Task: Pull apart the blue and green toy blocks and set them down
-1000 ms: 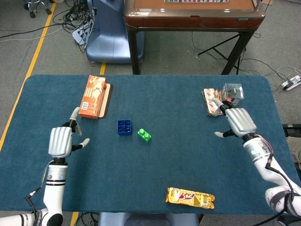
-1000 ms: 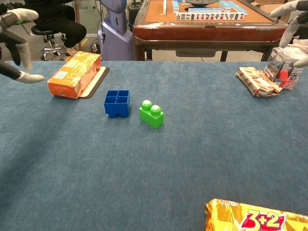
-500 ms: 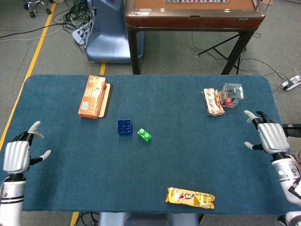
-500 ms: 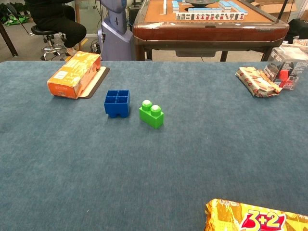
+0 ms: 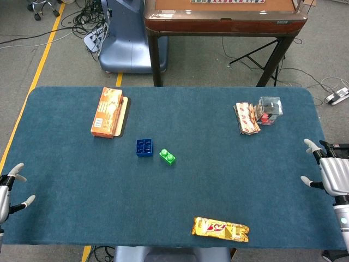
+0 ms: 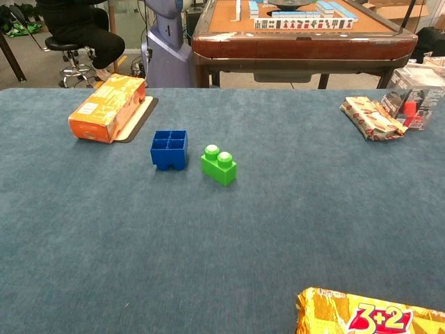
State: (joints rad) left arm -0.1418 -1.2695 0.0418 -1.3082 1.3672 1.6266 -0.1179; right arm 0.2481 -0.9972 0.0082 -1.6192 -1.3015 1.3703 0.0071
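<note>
The blue block (image 5: 144, 147) (image 6: 169, 149) lies hollow side up on the teal cloth, a small gap apart from the green block (image 5: 168, 156) (image 6: 219, 165), which stands studs up to its right. Neither hand touches them. In the head view my left hand (image 5: 5, 191) hangs at the table's left edge with fingers spread and nothing in it. My right hand (image 5: 332, 173) is at the right edge, likewise spread and holding nothing. The chest view shows neither hand.
An orange box (image 5: 107, 111) on a thin board sits back left. A patterned packet (image 5: 246, 118) and a clear plastic box (image 5: 269, 109) lie back right. A yellow snack bar (image 5: 221, 229) rests near the front edge. A brown table (image 5: 223, 19) stands behind.
Both hands have drawn back and outward from over the table to its left and right edges, leaving the chest view. The blocks have stayed where they were.
</note>
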